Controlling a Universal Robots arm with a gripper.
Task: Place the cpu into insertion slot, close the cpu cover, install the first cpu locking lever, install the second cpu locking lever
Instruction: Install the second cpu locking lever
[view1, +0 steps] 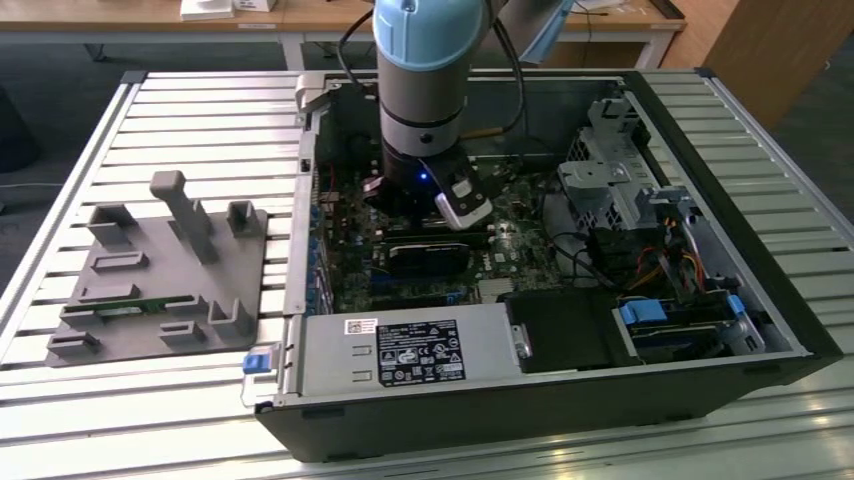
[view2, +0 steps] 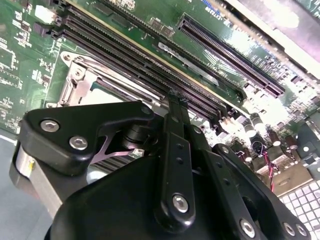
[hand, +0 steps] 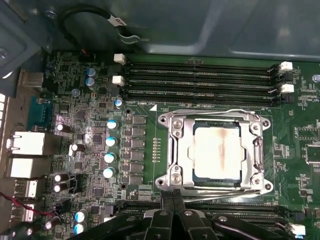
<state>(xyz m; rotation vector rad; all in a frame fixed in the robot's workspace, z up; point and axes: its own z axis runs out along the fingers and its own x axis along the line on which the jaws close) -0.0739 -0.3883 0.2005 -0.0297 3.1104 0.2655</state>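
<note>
Arm reaches down into the open computer case (view1: 534, 400), which lies on a slatted surface (view1: 200, 110). In the first wrist view the cpu (hand: 217, 151) sits flat in the insertion slot (hand: 216, 152), with the cpu cover (hand: 182, 150) closed down around it, its metal top showing through the cut-out. Thin wire levers (hand: 260, 150) run along the frame edges. Tool (hand: 172, 200) hangs just beside the socket's edge, over the memory slots (hand: 200, 75); fingers (view2: 175, 125) pressed together, nothing held. A grey fixture plate (view1: 160, 270) rests beside the case.
</note>
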